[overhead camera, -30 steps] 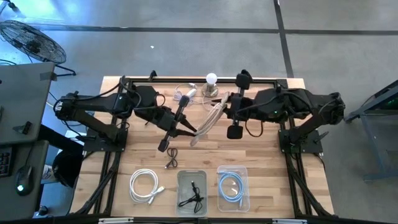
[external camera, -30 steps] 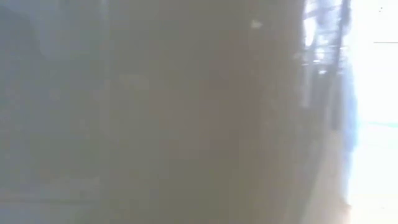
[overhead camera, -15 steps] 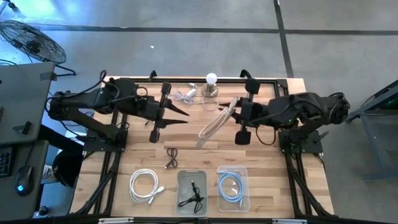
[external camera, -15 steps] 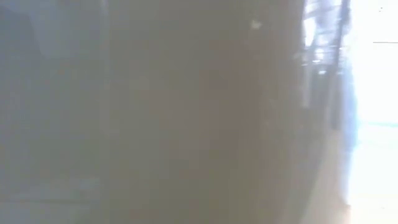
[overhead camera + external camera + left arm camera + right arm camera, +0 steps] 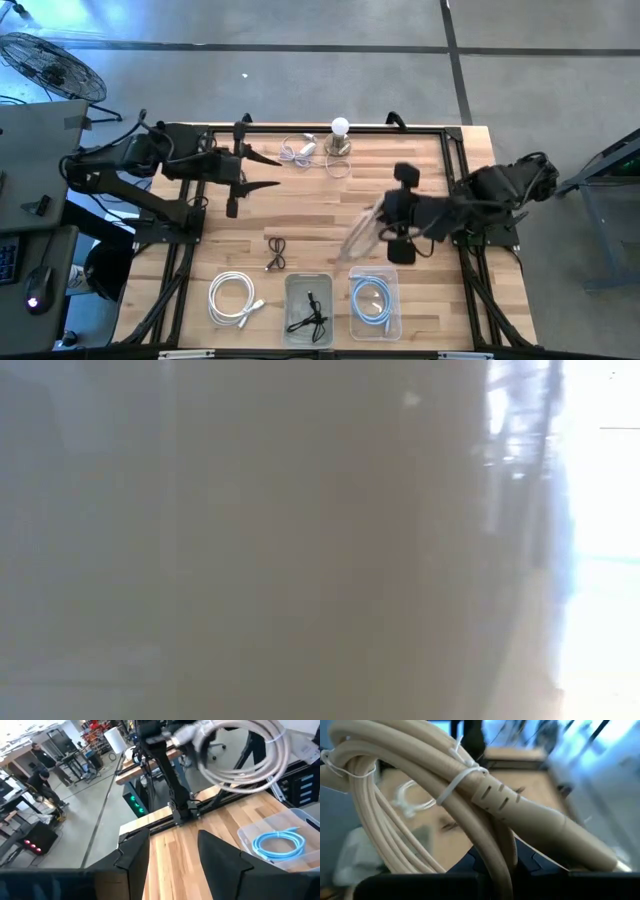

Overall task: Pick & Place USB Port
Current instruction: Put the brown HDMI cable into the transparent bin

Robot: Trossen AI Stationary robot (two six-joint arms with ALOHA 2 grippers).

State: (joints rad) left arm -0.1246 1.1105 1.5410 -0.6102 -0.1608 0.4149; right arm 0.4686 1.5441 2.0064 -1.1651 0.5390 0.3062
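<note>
R tool [image 5: 376,226] clenched on beige cable coil [image 5: 358,236], held up off the bench [image 5: 440,290]; coil hangs out from tool tip, above & just beside bin w/ blue cable [image 5: 373,301]. In R wrist view coil [image 5: 420,795] fills frame, tie-wrapped, strands pinched betw fingers, plug end free. L tool [image 5: 262,173] released, fingers apart, nothing in it, well apart from coil, pulled back to L side of bench. Near it: lamp [image 5: 340,138]. Black cable [image 5: 277,251] lies loose betw the two tools. Low view blurred.
</note>
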